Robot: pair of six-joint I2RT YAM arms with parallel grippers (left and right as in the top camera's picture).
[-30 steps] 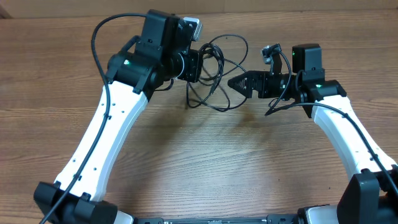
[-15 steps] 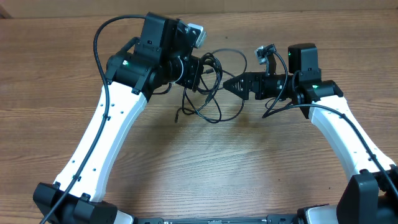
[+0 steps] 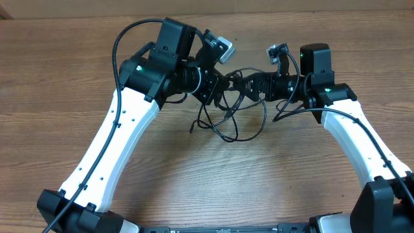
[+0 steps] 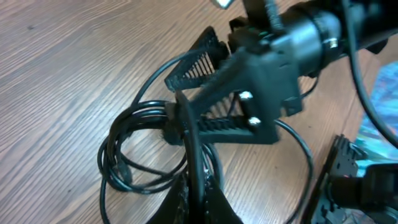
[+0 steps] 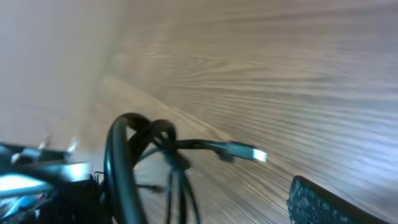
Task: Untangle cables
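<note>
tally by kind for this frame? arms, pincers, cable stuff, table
Arms: 2, left arm and right arm
Pincers: 2, left pincer and right pincer
Tangles: 1, the cable bundle; separate cords too knotted to count
Tables: 1, the table
Total: 6

The cables point(image 3: 228, 120) form a tangle at the far middle of the table point(image 3: 194, 181), with loops spreading toward the near side. The left hand point(image 3: 217, 89) reaches in from the left and the right hand point(image 3: 242, 84) from the right, meeting almost tip to tip above the tangle. At close range, a strand runs up between the left hand's fingers point(image 4: 217, 208), and the right hand's fingers lie either side of the bunched cords just beyond.
</note>
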